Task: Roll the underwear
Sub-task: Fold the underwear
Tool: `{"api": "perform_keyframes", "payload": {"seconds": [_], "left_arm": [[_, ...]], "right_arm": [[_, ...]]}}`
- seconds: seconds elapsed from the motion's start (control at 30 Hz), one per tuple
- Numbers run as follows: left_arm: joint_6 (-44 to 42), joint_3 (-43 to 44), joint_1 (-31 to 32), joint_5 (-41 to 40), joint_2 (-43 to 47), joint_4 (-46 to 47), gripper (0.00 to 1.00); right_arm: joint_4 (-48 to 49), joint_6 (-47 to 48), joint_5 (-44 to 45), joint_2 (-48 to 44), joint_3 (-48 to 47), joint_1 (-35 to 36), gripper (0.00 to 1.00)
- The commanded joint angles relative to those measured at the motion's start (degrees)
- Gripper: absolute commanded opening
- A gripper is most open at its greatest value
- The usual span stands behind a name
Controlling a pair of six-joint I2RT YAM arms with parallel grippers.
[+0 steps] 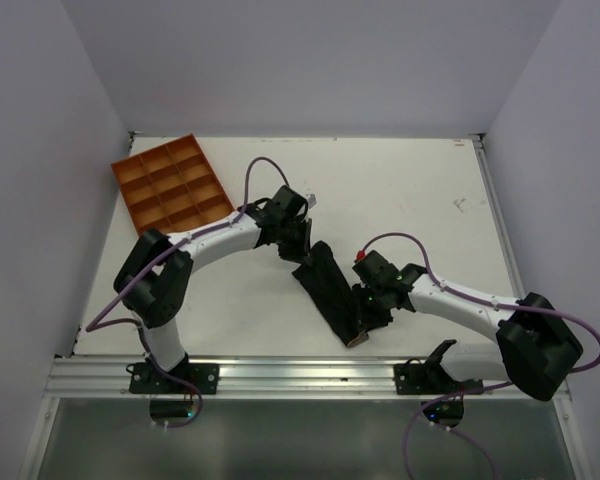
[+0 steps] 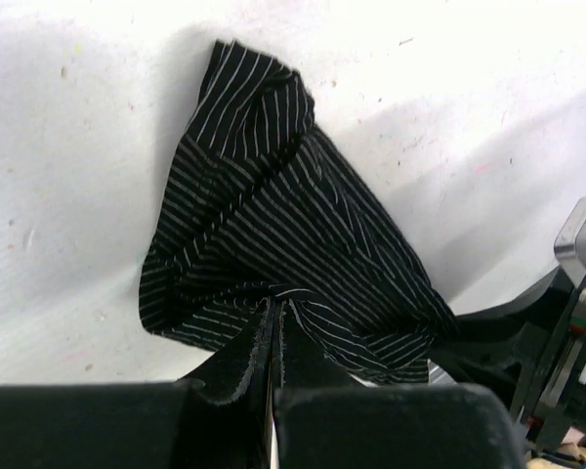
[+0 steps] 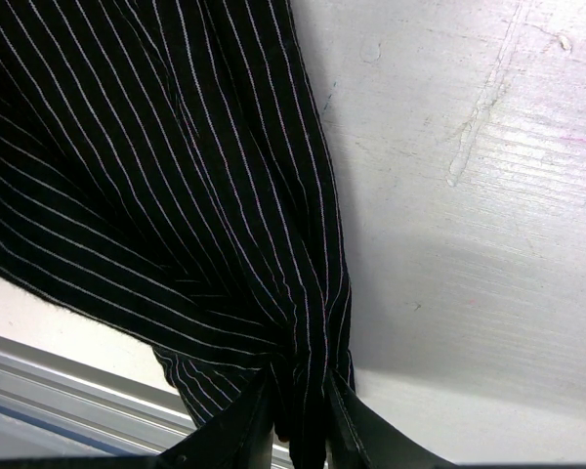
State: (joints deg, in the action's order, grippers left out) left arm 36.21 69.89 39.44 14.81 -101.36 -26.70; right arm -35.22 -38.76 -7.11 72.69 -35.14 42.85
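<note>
The underwear (image 1: 332, 292) is black with thin pale stripes and lies as a long strip running diagonally across the middle of the table. My left gripper (image 1: 298, 248) is shut on its far end; in the left wrist view the fabric (image 2: 273, 225) bunches where my fingertips (image 2: 259, 337) pinch it. My right gripper (image 1: 368, 312) is shut on the near end; in the right wrist view the cloth (image 3: 156, 176) gathers into a fold between my fingers (image 3: 234, 430). A reddish-brown edge (image 1: 357, 342) shows at the near tip.
An orange compartment tray (image 1: 172, 184) sits at the table's far left corner. The aluminium rail (image 1: 300, 375) runs along the near edge, close to the underwear's near end. White walls enclose the table.
</note>
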Motion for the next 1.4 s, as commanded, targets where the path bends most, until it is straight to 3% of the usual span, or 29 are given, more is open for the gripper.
{"api": "perform_keyframes", "payload": {"seconds": [0.0,0.27,0.6,0.83,1.17,1.33,1.37], "left_arm": [[-0.4,5.5,-0.2,1.2,-2.6,0.7,0.0],[-1.8,13.7,-0.5,2.4,-9.6,0.6,0.0],[-3.6,14.8,-0.8,8.2,-14.4,7.3,0.0],[-4.3,16.7,-1.7,7.3,-16.8,3.4,0.21],[-10.7,17.0,-3.1,-8.3,-8.7,-7.7,0.37],[-8.7,8.3,-2.7,-4.4,-1.1,-2.0,0.4],[-8.3,4.1,-2.5,-0.6,-0.2,0.0,0.4]], "right_arm": [[-1.6,0.4,0.2,0.6,1.7,0.3,0.29],[-2.3,0.6,0.7,0.3,1.6,0.4,0.29],[-3.0,0.3,1.0,-0.6,1.8,0.4,0.33],[-3.1,-0.8,2.0,-1.7,2.5,0.3,0.36],[-3.6,-2.5,1.6,-5.4,4.1,0.3,0.33],[-2.7,-4.4,1.6,-8.1,5.0,0.3,0.34],[-2.4,-4.7,1.4,-8.5,5.2,0.3,0.34]]}}
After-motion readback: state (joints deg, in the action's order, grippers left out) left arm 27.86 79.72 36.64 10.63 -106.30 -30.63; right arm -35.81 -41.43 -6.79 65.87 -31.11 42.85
